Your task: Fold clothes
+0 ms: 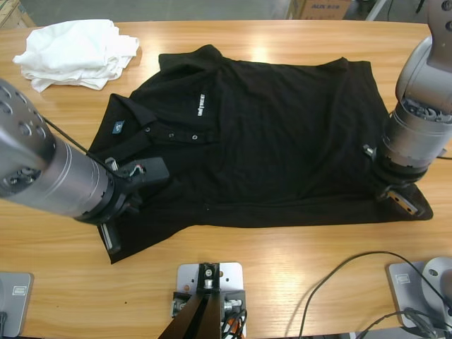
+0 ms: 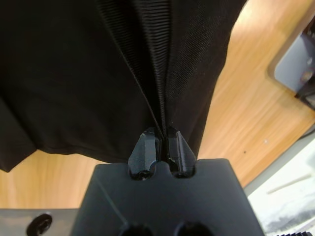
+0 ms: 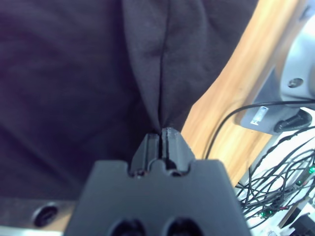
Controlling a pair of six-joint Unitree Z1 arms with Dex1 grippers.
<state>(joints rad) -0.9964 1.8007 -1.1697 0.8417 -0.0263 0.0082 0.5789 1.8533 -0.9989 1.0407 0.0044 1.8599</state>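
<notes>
A black polo shirt lies spread on the wooden table, collar and buttons to the left, hem to the right, white chest logo facing up. My left gripper comes in from the left and is shut on a fold of the shirt's near sleeve; the left wrist view shows the left gripper pinching ribbed black fabric. At the near right corner of the hem, my right gripper is shut on the cloth, and the right wrist view shows the right gripper holding a pleat of black fabric.
A bundle of white garments sits at the table's far left corner. Black cables trail over the near right of the table. A cardboard box stands beyond the far edge. Bare wood runs along the near edge.
</notes>
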